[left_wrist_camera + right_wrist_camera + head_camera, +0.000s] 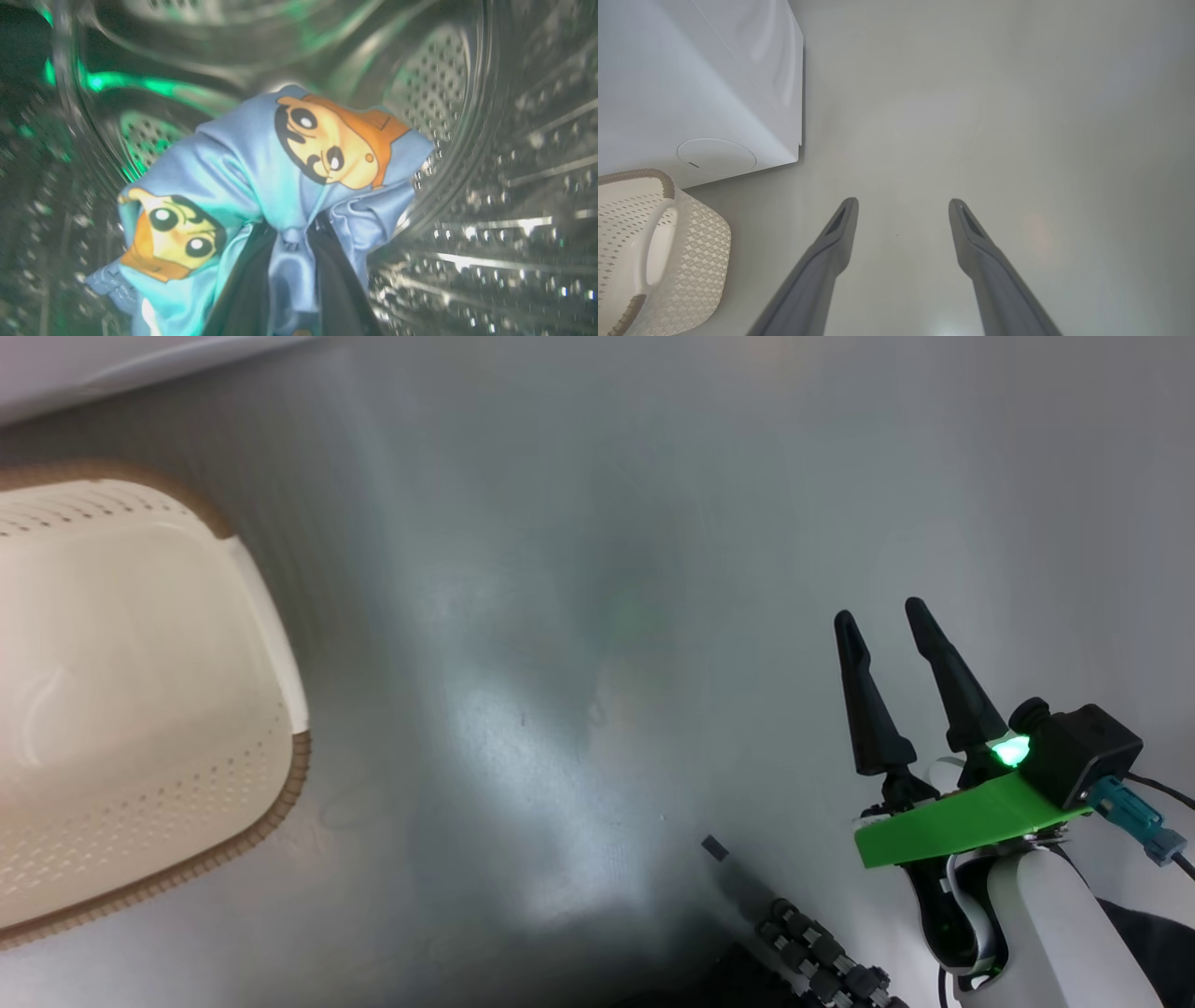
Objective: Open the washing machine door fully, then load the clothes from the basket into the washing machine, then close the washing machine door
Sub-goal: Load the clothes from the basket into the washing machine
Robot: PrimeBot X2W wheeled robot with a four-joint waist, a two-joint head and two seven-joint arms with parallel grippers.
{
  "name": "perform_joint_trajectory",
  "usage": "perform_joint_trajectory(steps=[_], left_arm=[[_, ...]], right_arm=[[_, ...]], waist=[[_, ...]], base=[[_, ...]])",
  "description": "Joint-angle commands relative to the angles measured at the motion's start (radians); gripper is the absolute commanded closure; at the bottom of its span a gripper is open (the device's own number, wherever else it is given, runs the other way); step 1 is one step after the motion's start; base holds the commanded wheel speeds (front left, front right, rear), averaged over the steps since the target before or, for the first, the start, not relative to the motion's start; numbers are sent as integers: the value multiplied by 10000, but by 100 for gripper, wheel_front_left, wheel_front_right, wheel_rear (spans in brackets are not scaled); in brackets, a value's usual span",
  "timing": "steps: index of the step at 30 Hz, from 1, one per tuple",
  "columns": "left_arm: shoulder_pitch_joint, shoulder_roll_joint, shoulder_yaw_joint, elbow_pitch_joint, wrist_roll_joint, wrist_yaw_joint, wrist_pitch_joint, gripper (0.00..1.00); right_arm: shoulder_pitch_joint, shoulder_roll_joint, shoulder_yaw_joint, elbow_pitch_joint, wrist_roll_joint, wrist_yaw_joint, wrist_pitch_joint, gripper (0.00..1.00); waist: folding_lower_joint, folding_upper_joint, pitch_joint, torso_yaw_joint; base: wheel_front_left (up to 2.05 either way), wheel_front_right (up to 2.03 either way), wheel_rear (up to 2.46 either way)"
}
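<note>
The washing machine (691, 84) is what we are loading, and we judge the loading step close to done. Its steel drum (490, 163) surrounds the left wrist view, where the clothes (261, 168), a light-blue garment printed with orange cartoon faces, hang bunched well inside it. The basket (285, 784) stands on the grey floor (597, 616) just beside the machine's white lower corner. The left gripper (292, 233) is clamped on a fold of the garment, with its two dark fingers (243, 289) pressing the cloth between them. The right gripper (879, 616) hangs over bare floor, well away from the basket, its fingers spread apart and holding nothing. As we read it, the next move calls for the left fingers to part so the garment drops onto the drum wall. The arm then has to back out without dragging any cloth along, before anyone swings the door shut. The left wrist view gives us the drum and the grip, the head view gives the basket's inside, and the right wrist view adds the machine's outer shell and the basket's side handle.
</note>
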Motion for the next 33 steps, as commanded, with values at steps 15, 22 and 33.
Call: perform_joint_trajectory(steps=[15, 22, 33], left_arm=[[211, 236, -317, 1571, 132, 459, -1, 0], [848, -203, -255, 1928, -219, 490, -233, 0], [3252, -1354, 35, 2255, -984, 534, -1227, 0]], right_arm=[[101, -99, -104, -34, -105, 44, -90, 0], [208, -99, -455, -189, -382, 44, 90, 0], [611, -179, -1224, -633, -940, 44, 646, 0]], waist=[[0, -1, -172, 408], [0, -1, -775, 943], [0, -1, -2187, 1947]], base=[[0, 0, 0], [0, 0, 0], [0, 0, 0]])
